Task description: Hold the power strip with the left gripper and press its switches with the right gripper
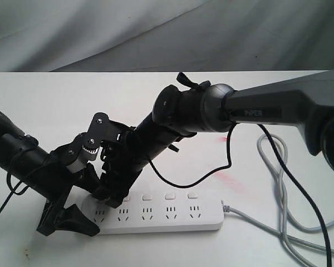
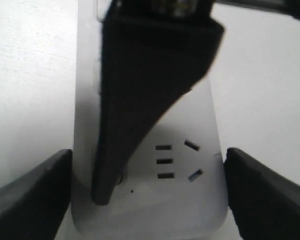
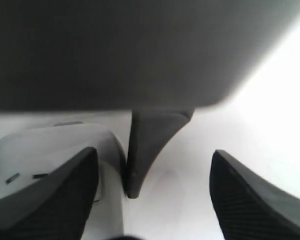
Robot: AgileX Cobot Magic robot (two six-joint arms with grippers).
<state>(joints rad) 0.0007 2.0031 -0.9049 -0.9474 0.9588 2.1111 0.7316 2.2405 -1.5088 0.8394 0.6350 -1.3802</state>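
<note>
The power strip (image 1: 183, 222) lay on the table (image 1: 55, 94), running from 9 to 3 o'clock, with its switches (image 1: 170, 196) along the 12 o'clock edge. The left gripper (image 1: 69, 222) straddled the 9 o'clock end, one finger against each side. The right gripper (image 1: 108, 196), on an arm from 2 o'clock, had one finger on that same end. The cord (image 1: 250, 218) led off toward 4 o'clock.
</note>
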